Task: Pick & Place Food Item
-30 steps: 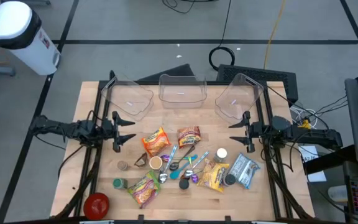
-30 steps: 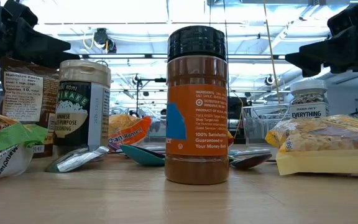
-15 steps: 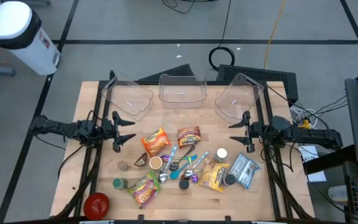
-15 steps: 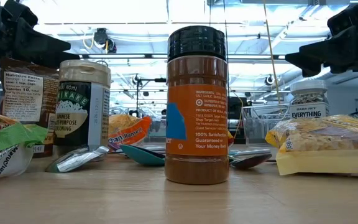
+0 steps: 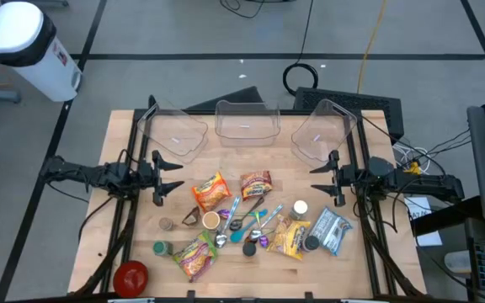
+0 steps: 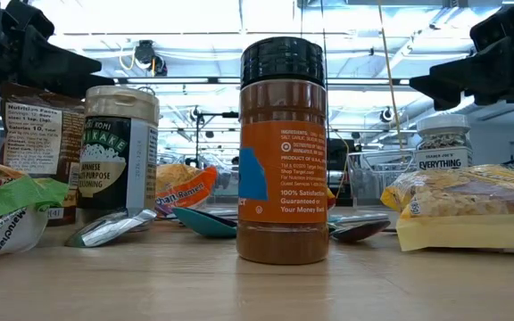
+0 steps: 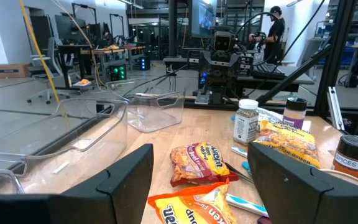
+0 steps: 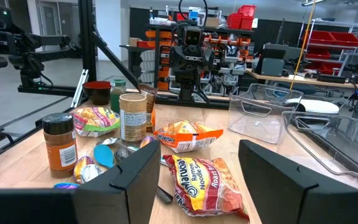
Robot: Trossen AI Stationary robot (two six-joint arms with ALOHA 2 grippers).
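L gripper (image 5: 173, 178) wide, empty, at table's (image 5: 125, 227) left edge; R gripper (image 5: 321, 178) same, at right edge. Food items, incl. ramen packs (image 5: 211, 190), lie mid-table btwn them.

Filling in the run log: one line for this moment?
left gripper: open, empty | right gripper: open, empty | food pile: untouched | bins: empty

1. Overhead ceiling lights (image 6: 239, 18) are flooding the room evenly, blowing out to white glare behind the spice jar (image 6: 283, 152).
2. Shadows are staying faint on the table (image 5: 125, 139).
3. Distant shelving is softening slightly out of focus.
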